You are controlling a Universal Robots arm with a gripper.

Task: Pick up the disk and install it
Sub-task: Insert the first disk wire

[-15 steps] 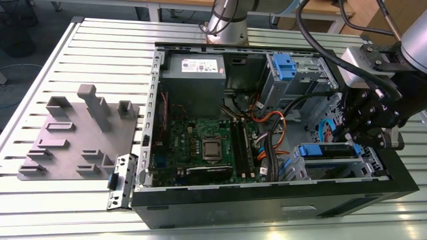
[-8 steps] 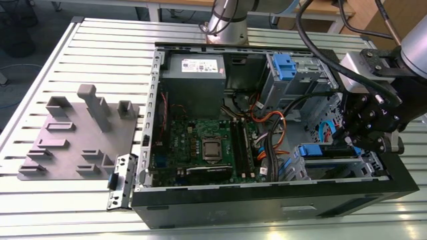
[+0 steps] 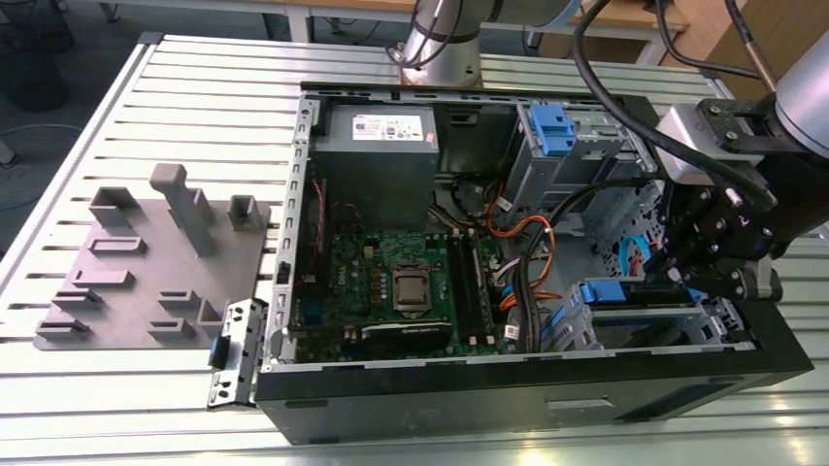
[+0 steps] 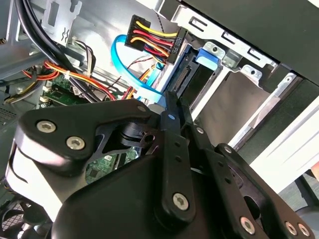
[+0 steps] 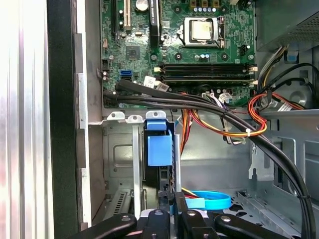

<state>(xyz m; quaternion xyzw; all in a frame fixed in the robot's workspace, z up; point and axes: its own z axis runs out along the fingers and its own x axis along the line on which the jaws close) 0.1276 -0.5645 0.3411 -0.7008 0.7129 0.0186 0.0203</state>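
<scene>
Black metal gripper [image 3: 706,277] at the open black computer case [image 3: 545,388].
Blue-framed grey disk [image 5: 159,149] stands on edge in the bay at 4 o'clock, long axis vertical; finger spacing: cannot tell.

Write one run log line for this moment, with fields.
gripper: at drive bay, above disk | disk: upright in bay slot | case: open | cables: beside bay

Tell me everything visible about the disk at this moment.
The disk sits on edge in the drive bay at the case's front corner, slotted between grey metal rails. Its blue plastic carrier faces outward; the body behind looks dark. The tool is right at its end; whether the two touch can't be told.
</scene>
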